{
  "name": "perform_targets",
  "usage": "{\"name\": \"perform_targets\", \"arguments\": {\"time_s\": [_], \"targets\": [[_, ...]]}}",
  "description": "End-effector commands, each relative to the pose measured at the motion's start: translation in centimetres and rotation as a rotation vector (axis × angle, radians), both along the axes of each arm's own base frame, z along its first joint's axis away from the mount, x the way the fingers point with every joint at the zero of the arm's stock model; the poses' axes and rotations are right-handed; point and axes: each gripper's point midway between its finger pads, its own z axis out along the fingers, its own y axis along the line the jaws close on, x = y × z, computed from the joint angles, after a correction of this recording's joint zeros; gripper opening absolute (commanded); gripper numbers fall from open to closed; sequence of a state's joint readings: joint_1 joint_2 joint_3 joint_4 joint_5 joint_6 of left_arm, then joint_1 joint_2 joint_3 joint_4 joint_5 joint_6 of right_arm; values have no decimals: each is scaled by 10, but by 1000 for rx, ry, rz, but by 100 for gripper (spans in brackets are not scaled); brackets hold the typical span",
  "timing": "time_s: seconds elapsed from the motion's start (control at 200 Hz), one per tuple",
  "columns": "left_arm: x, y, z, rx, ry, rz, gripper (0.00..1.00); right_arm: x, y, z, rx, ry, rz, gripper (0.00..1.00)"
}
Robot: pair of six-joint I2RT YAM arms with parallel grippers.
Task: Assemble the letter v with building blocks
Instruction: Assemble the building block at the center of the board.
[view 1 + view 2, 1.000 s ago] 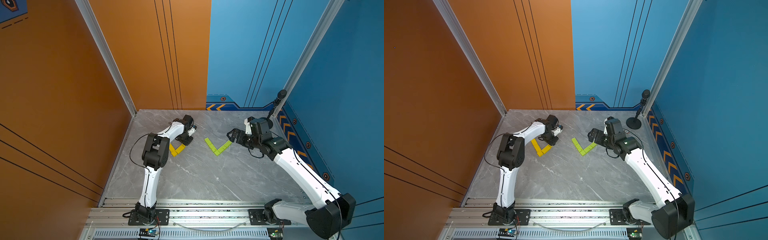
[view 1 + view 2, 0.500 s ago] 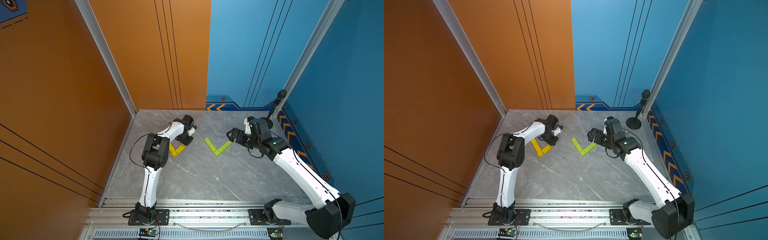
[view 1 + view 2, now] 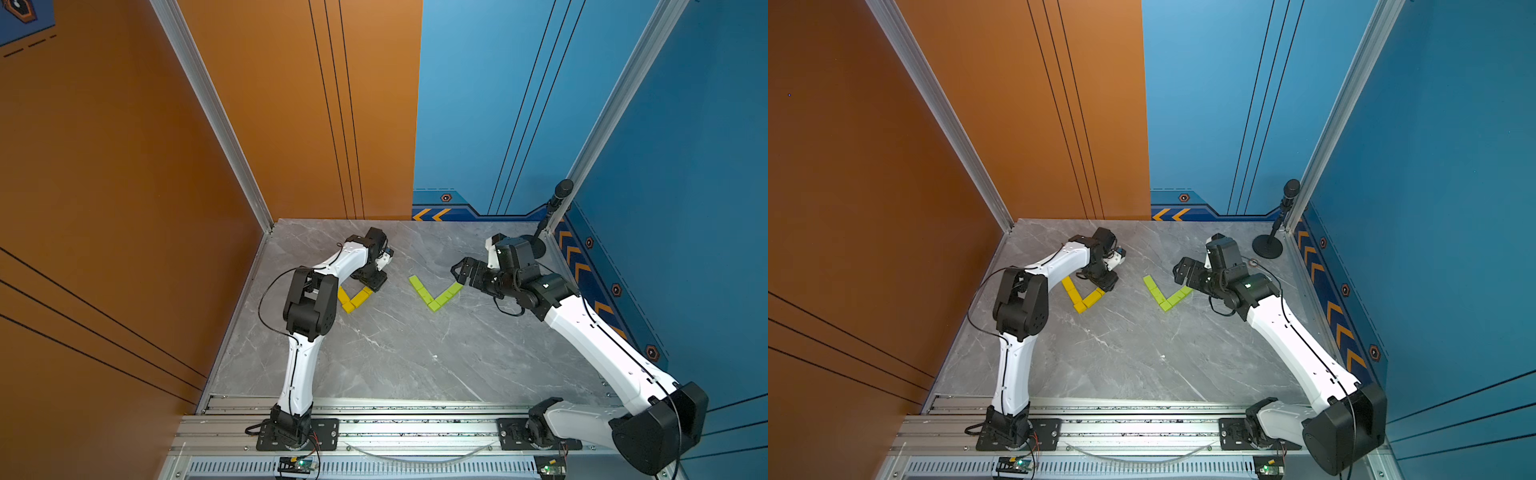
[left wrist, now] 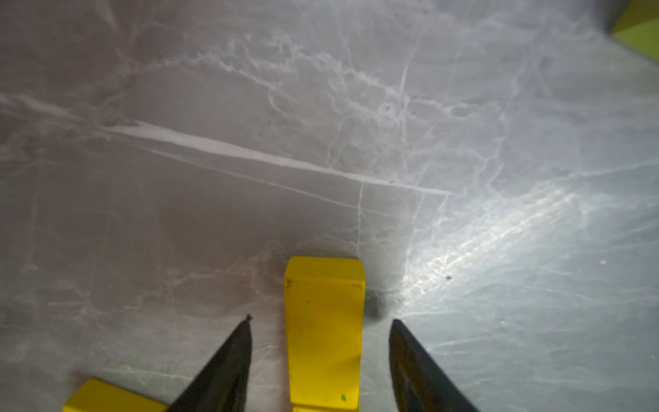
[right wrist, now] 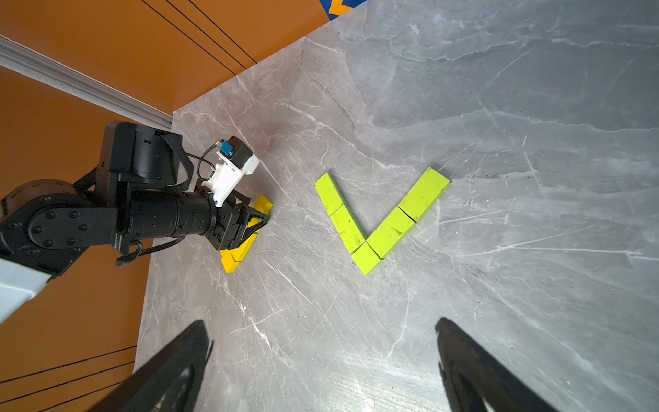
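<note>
our left gripper [image 4: 321, 318] had just parted off the yellow block [image 4: 323, 331]; right gripper [image 5: 321, 321] gaped empty; we judged the yellow v [image 3: 1090, 300] done.

Table [image 3: 395, 357] front lies open — beyond, yellow V [image 3: 360, 296], green V [image 3: 441, 296], microphone stand [image 3: 1267, 247]: 3 obstacles.

A grey, white-veined marble-look surface [image 3: 395, 353] carries five lime-green solid blocks [image 5: 388, 232] lying flat, touching end to end in a V. Near them, yellow solid blocks [image 3: 1090, 300] form a second V. A black round-based microphone stand [image 3: 1266, 247] stands in the far right corner.
</note>
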State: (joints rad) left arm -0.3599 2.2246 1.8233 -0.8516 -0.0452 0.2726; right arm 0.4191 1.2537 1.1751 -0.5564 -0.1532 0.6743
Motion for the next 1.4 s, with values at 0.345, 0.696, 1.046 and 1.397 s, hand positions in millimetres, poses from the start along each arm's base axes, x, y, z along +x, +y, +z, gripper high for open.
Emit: {"name": "perform_targets", "arguments": {"time_s": [0.345, 0.696, 1.046, 1.397], "targets": [[28, 16, 171, -173, -386, 151, 98, 26, -67, -10, -204, -39, -133, 100], [-15, 88, 213, -322, -640, 491, 98, 29, -167, -25, -380, -33, -357, 100], [-95, 201, 157, -236, -775, 929, 98, 10, -215, -62, -633, -85, -488, 100], [-173, 177, 87, -501, -344, 1308, 98, 3, -197, -72, -558, -73, -423, 100]]}}
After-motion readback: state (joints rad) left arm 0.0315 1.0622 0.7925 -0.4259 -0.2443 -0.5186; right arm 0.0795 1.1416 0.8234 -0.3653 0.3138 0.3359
